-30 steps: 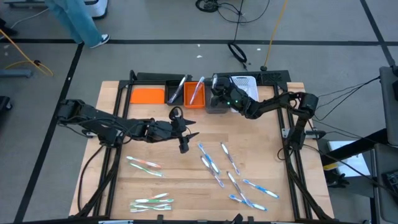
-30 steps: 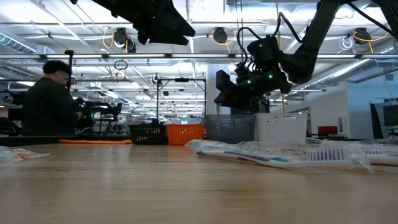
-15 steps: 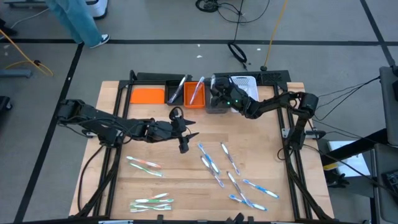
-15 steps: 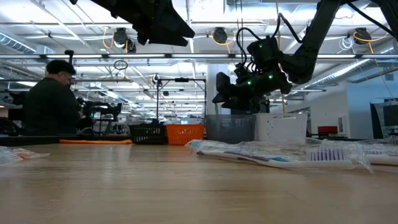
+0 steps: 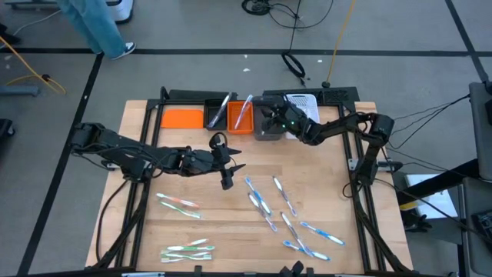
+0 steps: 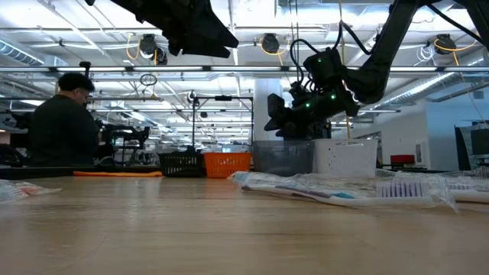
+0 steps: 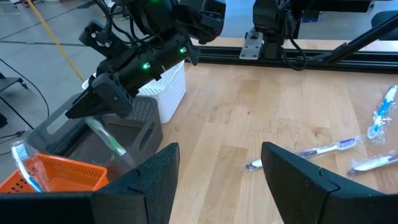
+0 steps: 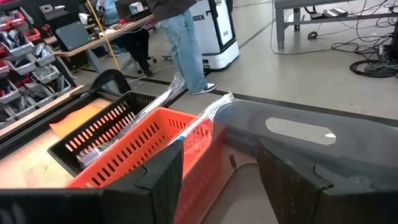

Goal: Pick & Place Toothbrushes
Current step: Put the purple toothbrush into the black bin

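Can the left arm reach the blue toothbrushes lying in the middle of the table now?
Probably yes. The left gripper hangs open just beside the blue toothbrushes, which lie loose on the bare table. Nothing stands between them, and the right gripper is away over the grey bin.

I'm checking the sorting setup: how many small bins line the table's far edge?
4, in a row: black bin, orange bin, grey bin under the right pincer, white bin. The arm may hide more.

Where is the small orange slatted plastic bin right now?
In the high view the orange slatted bin sits at the table's far edge near the middle, between the black bin and the grey bin, with a toothbrush standing in it.
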You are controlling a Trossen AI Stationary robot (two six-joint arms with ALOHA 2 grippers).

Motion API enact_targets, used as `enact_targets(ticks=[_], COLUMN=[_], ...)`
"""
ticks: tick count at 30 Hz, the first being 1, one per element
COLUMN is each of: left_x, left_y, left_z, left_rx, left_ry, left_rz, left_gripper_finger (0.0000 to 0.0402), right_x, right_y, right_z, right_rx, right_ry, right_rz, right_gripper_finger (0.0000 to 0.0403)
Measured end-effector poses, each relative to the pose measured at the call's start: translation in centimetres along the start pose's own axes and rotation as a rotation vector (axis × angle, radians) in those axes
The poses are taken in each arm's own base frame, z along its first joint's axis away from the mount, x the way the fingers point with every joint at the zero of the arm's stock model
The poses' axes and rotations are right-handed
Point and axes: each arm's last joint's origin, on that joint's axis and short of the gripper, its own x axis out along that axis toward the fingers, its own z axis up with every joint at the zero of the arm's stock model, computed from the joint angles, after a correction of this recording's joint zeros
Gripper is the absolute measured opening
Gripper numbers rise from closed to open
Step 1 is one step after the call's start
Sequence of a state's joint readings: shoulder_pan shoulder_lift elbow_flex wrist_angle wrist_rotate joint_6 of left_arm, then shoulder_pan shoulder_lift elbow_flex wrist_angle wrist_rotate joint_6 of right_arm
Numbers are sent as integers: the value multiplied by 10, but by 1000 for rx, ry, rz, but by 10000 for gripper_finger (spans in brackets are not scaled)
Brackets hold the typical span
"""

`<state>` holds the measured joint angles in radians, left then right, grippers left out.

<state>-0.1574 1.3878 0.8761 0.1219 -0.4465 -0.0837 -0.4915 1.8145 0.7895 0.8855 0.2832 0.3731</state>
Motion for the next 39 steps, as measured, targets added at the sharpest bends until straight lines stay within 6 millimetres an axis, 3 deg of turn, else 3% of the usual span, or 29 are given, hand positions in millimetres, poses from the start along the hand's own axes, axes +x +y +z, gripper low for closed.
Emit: enact_targets(ticks=[4,9,20,31,39], left_x=[0,0,0,0,0], left_y=[0,0,0,0,0], left_z=[0,-2,-2,-2,-2], left_rx=[0,9,8,5,5], left_ry=[1,18,18,19,19], left_rz=[0,2,3,3,3], left_gripper_finger=[230,230,230,230,230], right_x=[-3,-17,-78,-129,-165], right_y=[2,13,56,102,118], right_z=[6,20,28,-3,-29], right_rx=[3,11,-113,-156,-174], right_ry=[-2,98,377,605,783], right_rz=[15,200,373,511,471], right_gripper_finger=[196,189,174,173,173])
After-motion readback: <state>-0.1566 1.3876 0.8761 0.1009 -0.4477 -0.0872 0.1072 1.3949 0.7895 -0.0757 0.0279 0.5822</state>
